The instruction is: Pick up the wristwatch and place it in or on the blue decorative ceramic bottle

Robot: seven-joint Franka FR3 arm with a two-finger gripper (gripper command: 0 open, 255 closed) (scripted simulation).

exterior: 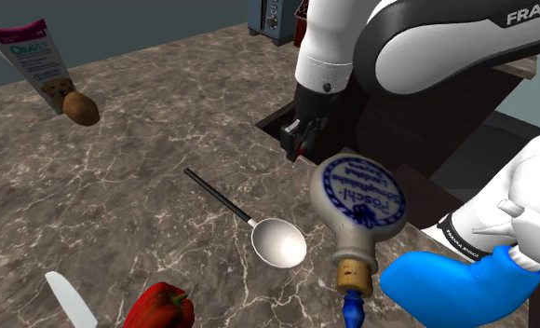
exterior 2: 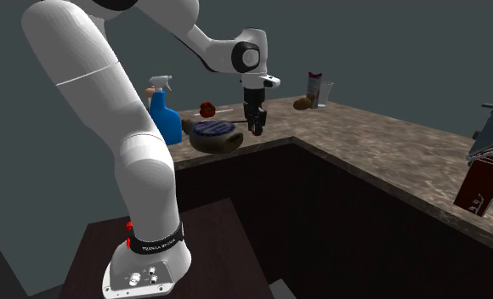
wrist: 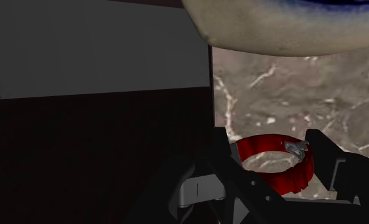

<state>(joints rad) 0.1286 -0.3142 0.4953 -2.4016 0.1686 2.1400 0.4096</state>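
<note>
A red wristwatch (wrist: 280, 182) with a silver buckle sits clasped between the black fingers of my gripper (wrist: 273, 167). The gripper (exterior: 302, 142) hangs over the counter's inner edge, just beside the bottle (exterior: 361, 198) and slightly above it. The bottle is a beige flask with a blue printed face, lying on its side with a cork stopper (exterior: 355, 274). In the second exterior view the gripper (exterior 2: 255, 126) hovers right of the bottle (exterior 2: 214, 136), with a trace of red at its tips. The bottle's rounded body (wrist: 285, 25) lies close ahead of the fingers.
A metal ladle (exterior: 276, 240), a red pepper (exterior: 161, 307) and a knife blade (exterior: 70, 300) lie on the marble counter (exterior: 128, 205). A blue spray bottle (exterior: 464, 284) stands by the flask. A potato (exterior: 81, 108) and a tube (exterior: 35, 61) lie far off.
</note>
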